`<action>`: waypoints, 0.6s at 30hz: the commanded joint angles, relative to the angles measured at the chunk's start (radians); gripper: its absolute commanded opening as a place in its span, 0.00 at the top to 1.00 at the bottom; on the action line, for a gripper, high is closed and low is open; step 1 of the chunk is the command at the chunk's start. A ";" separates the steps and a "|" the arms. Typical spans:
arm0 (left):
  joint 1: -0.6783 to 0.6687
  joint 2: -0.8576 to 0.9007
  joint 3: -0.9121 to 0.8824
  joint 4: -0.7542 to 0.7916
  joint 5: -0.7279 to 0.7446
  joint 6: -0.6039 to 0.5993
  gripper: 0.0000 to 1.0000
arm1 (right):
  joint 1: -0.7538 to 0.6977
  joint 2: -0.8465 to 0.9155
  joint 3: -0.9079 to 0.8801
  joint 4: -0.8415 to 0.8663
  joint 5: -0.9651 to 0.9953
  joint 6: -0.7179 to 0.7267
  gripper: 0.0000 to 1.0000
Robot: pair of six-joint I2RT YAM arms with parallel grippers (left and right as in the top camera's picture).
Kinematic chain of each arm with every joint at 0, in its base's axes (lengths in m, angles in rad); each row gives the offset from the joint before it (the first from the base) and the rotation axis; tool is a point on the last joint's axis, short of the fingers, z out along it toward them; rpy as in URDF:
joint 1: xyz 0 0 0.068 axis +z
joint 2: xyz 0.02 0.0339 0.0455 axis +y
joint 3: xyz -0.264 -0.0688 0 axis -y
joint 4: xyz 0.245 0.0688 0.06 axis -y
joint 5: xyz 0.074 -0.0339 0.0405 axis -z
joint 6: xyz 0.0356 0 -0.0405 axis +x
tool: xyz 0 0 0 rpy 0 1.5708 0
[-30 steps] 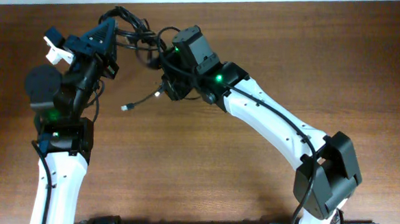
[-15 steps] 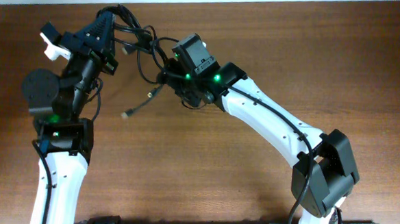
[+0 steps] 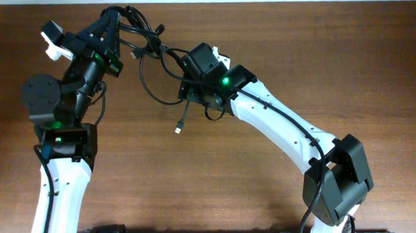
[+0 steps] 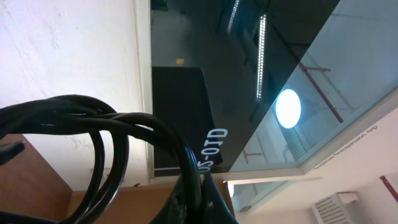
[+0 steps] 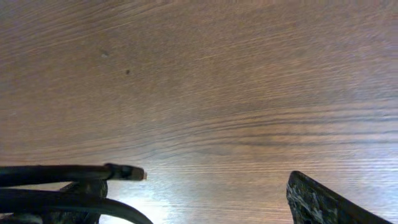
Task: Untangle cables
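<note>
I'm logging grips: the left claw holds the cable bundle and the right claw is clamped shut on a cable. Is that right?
No: the right claw is open, fingers wide apart, as the right wrist view shows. The left claw does hold the cable bundle.

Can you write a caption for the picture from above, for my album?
Left gripper grips the tangled cables; right gripper, open, sits near a loose plug.
</note>
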 commanded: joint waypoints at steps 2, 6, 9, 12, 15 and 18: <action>0.023 -0.018 0.021 0.032 -0.028 0.003 1.00 | -0.003 0.020 -0.006 -0.050 0.113 -0.071 0.11; 0.050 -0.018 0.021 0.032 -0.026 0.003 1.00 | -0.039 0.020 -0.006 -0.084 0.113 -0.074 0.10; 0.052 -0.018 0.021 0.033 -0.026 0.003 1.00 | -0.077 0.020 -0.006 -0.102 0.113 -0.138 0.09; 0.053 -0.018 0.021 0.032 -0.026 0.003 1.00 | -0.110 0.020 -0.006 -0.114 0.112 -0.158 0.09; 0.053 -0.018 0.021 0.031 -0.024 0.026 1.00 | -0.133 0.020 -0.006 -0.128 0.100 -0.161 0.08; 0.052 -0.018 0.021 0.031 -0.013 0.115 1.00 | -0.143 0.020 -0.006 -0.122 -0.008 -0.313 0.06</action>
